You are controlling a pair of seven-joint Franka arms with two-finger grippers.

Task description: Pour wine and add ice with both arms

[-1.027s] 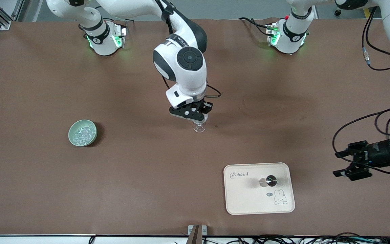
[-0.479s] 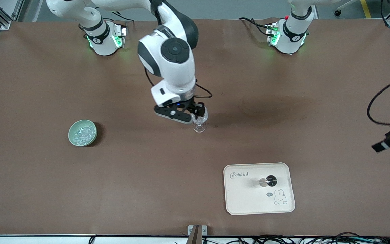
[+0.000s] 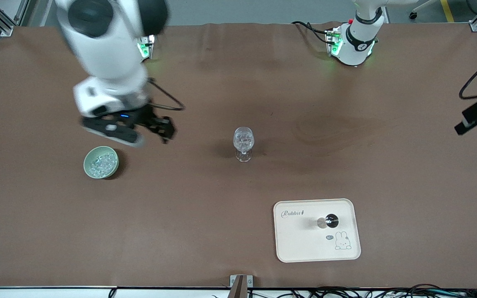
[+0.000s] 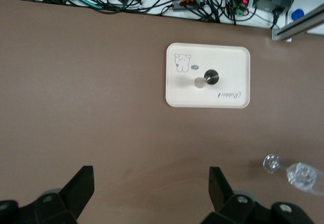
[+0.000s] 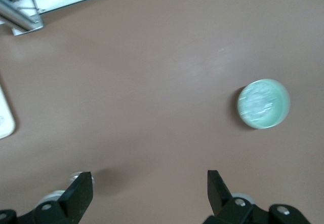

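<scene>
Hovering right end effector (image 3: pixel 149 133): up in the air over bare table (image 3: pixel 205 215) between the green bowl (image 3: pixel 101 162) and the stemmed glass (image 3: pixel 243 143); fingers spread wide, nothing between them.
Left end effector (image 4: pixel 149 191): high above the table at the left arm's end, fingers released and apart, gripping nothing.
Ice (image 3: pixel 102 163): a heap of clear lumps in the green bowl, toward the right arm's end of the table.
Stemmed glass: upright near the table's middle, clear glinting lumps in its bowl.
Tray (image 3: pixel 296 244): cream, with a rabbit drawing, nearer to the front camera than the glass.
Metal stopper (image 3: pixel 328 221): standing on the tray.
</scene>
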